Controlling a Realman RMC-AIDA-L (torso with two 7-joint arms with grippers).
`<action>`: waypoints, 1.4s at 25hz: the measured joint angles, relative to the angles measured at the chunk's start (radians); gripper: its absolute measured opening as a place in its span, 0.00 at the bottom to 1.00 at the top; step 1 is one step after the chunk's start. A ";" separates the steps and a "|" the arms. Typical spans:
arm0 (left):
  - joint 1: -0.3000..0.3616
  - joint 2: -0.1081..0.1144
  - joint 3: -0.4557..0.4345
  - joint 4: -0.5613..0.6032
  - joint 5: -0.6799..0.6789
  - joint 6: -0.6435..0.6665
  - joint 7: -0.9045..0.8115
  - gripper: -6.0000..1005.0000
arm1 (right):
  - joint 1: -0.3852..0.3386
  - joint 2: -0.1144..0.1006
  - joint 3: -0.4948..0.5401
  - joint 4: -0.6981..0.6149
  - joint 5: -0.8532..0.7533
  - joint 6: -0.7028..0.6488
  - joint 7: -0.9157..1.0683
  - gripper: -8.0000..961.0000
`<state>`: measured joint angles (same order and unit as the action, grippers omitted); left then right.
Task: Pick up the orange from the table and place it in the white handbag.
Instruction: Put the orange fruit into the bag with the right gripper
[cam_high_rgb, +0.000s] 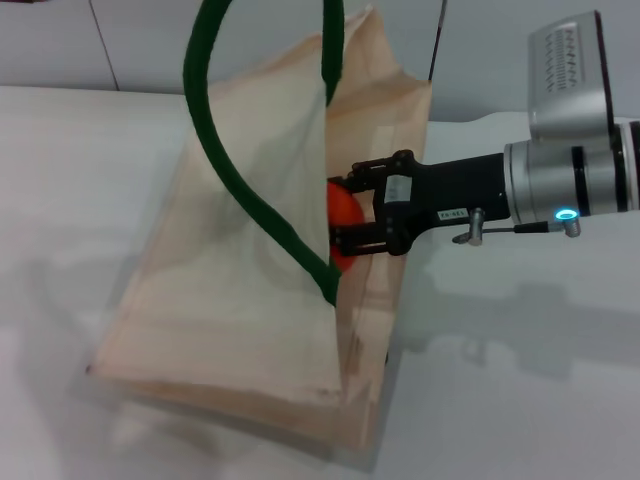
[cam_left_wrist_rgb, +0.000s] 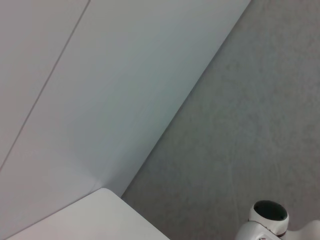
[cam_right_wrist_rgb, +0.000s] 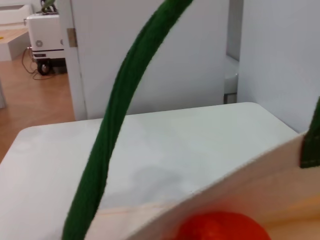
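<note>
The white handbag (cam_high_rgb: 230, 290), cream cloth with dark green handles (cam_high_rgb: 240, 190), stands held up in the middle of the table (cam_high_rgb: 520, 400), its mouth open to the right. My right gripper (cam_high_rgb: 345, 215) reaches into that mouth from the right and is letting go of the orange (cam_high_rgb: 342, 215), which sits just inside the opening, partly hidden by the front cloth panel. In the right wrist view the orange (cam_right_wrist_rgb: 222, 227) shows at the lower edge behind the bag's rim (cam_right_wrist_rgb: 240, 175), with a green handle (cam_right_wrist_rgb: 115, 125) crossing in front. My left gripper is out of view.
The white table spreads left (cam_high_rgb: 70, 200) and right of the bag. A grey wall panel (cam_high_rgb: 120, 40) runs behind it. The left wrist view shows only a wall (cam_left_wrist_rgb: 100, 100), grey floor (cam_left_wrist_rgb: 250, 125), a table corner (cam_left_wrist_rgb: 90, 220) and a white rounded object.
</note>
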<state>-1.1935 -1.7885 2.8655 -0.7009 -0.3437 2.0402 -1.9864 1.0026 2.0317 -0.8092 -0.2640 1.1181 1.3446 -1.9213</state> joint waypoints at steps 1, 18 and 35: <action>0.000 0.000 0.000 0.000 0.000 0.000 0.000 0.13 | -0.001 -0.001 0.000 0.000 0.000 -0.004 0.003 0.55; 0.005 0.001 0.000 0.000 0.000 0.000 0.001 0.13 | -0.011 -0.006 -0.004 0.002 0.022 -0.049 0.020 0.93; 0.024 0.002 0.000 -0.006 0.000 -0.002 0.003 0.13 | -0.213 -0.071 0.036 -0.157 0.024 -0.057 0.102 0.93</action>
<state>-1.1694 -1.7870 2.8655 -0.7072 -0.3436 2.0385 -1.9835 0.7895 1.9607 -0.7728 -0.4209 1.1420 1.2875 -1.8192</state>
